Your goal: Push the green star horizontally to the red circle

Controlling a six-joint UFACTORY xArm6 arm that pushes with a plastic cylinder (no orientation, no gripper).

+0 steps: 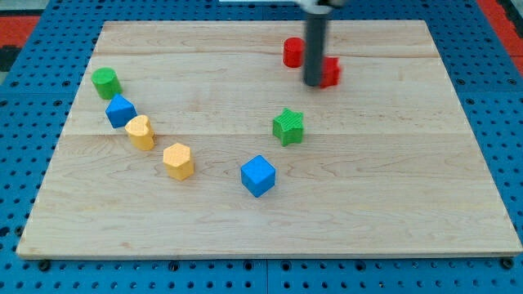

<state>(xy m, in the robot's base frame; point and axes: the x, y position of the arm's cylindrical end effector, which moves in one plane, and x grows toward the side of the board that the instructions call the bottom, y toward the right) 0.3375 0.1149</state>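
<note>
Single view of a pale wooden board (392,204) resting on a blue perforated surface (24,163). The green star (288,126) lies flat near the board's centre, slightly toward the view's right, clear of every other block. The red circle (292,52) stands toward the view's top, almost directly above the star, with a second red block (330,72) of uncertain shape just beside it to the view's right. The dark rod descends between these two red blocks, and my tip (314,84) rests at the board surface close against the second red block, above and slightly to the right of the star and apart from it; the rod has no jaws and holds nothing, since it can only push. The star appears small, rigid and light, so it should slide readily on the smooth wood; its notched outline probably makes it prone to rotate if pressed on one point, so contact is best made on a side face, centred between two points. Open board lies on every side of the star, with broad room to the view's right and bottom. The nearest neighbour, a blue cube (258,175), sits below and to the left. Farther left, an arc of blocks runs from a yellow block (178,160) through a second yellow block (140,131) and a blue block (120,110) to a green cylinder (105,82), all well apart from the star. All board edges are distant.
</note>
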